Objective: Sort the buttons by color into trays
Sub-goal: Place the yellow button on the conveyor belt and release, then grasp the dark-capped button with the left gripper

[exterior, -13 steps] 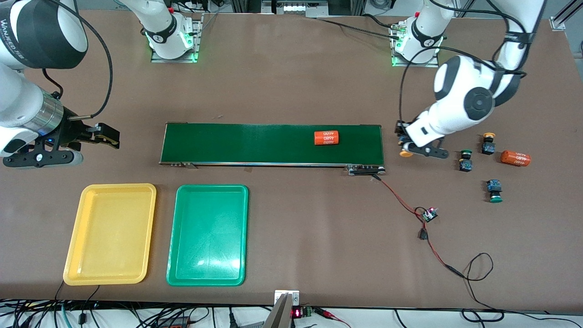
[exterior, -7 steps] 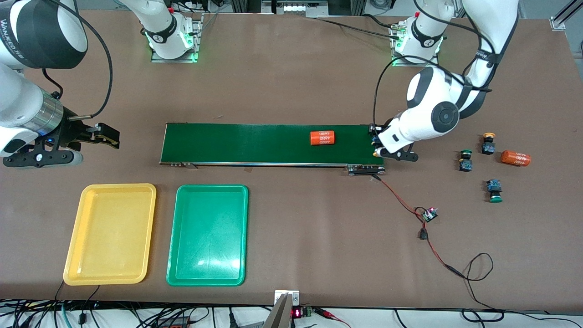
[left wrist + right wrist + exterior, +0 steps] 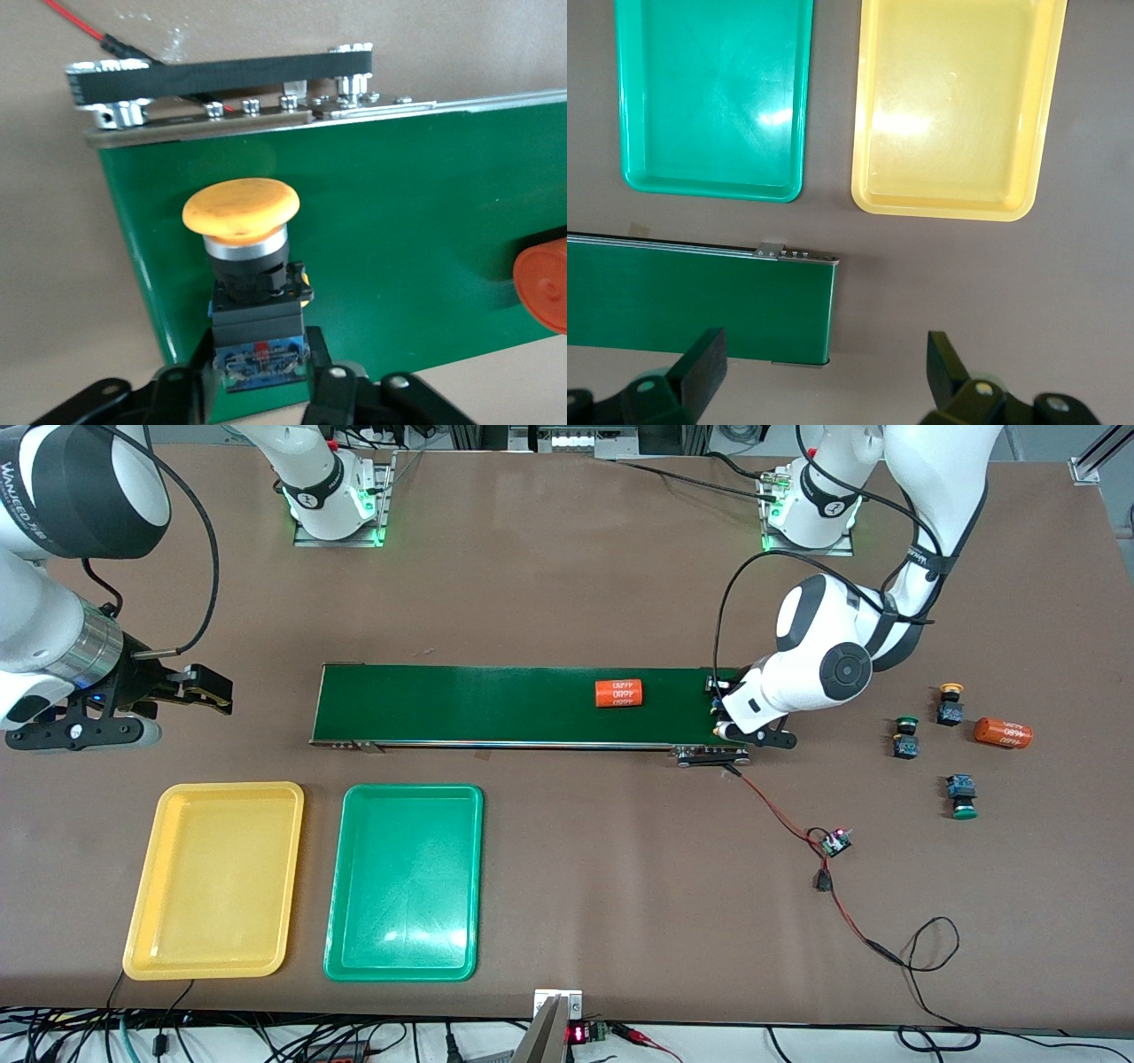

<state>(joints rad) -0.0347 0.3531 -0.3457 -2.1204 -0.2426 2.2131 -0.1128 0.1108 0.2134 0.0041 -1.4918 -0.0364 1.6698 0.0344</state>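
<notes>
A: 1 yellow button (image 3: 241, 212) sits in the left gripper (image 3: 261, 376), whose jaws pinch its blue body over the belt's (image 3: 496, 704) end.

B: And the right gripper (image 3: 824, 372)?

A: Its jaws hang wide open with nothing in them, waiting near the yellow tray (image 3: 142, 921) and green tray (image 3: 341, 948).

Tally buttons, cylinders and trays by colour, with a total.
Yellow buttons: 2
Green buttons: 2
Orange cylinders: 2
Yellow tray: 1
Green tray: 1
Total: 8
</notes>
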